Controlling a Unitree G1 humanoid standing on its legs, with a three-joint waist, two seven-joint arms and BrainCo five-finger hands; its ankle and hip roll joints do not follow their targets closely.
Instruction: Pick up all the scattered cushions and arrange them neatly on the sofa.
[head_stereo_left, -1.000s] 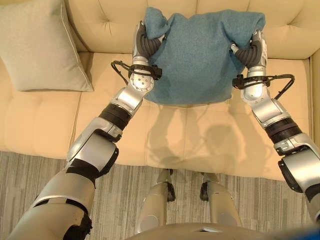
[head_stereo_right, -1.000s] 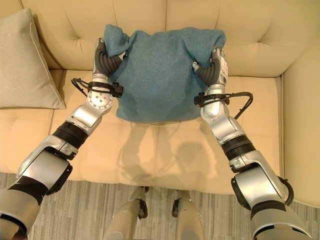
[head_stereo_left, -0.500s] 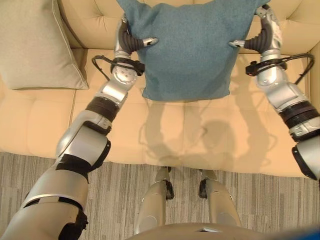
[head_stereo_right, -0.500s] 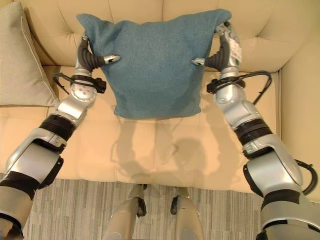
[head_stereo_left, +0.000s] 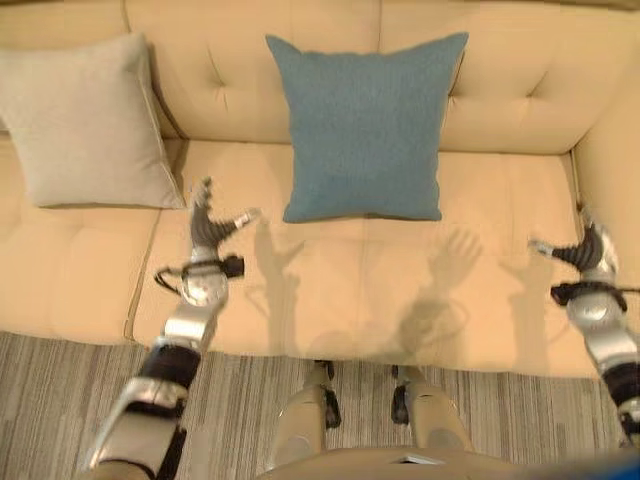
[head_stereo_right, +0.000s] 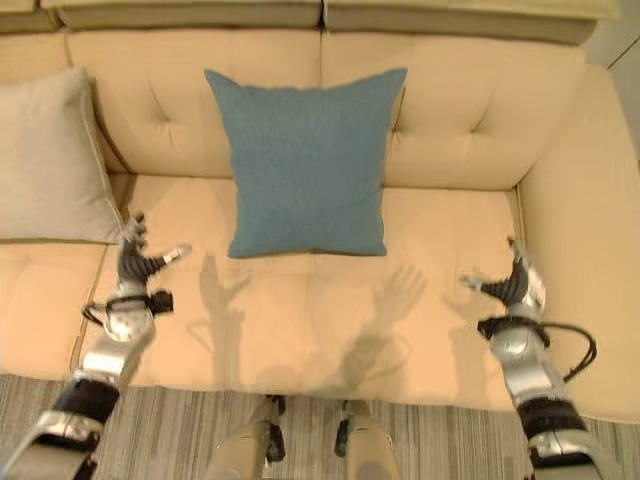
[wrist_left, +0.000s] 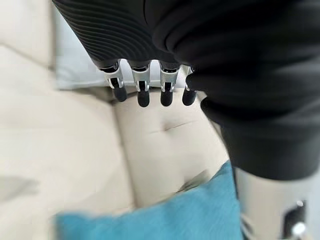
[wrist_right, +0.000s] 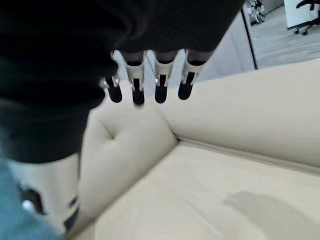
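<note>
Left eye view showed the blue cushion (head_stereo_left: 365, 125) in the upper middle of the frame, standing on the sofa (head_stereo_left: 500, 100) seat and leaning on the backrest. It stood upright on its bottom edge. It was a bit taller than wide, so its long side ran up and down, and its front faced out into the room. A beige cushion (head_stereo_left: 88, 120) sat in the upper left, also leaning on the backrest, tipped a little to one side.

The left hand (head_stereo_left: 209, 229) was at the lower left, over the seat, well apart from the blue cushion. Its fingers were straight and spread, holding nothing. The right hand (head_stereo_left: 585, 252) was at the far right edge, near the sofa arm, with its fingers also loose and empty.

Both cushions looked placed, so this part of the job seemed done. No more cushions could be seen on the carpet (head_stereo_left: 60, 400) at the bottom, but more might lie out of sight. The beige one could maybe be set straighter.
</note>
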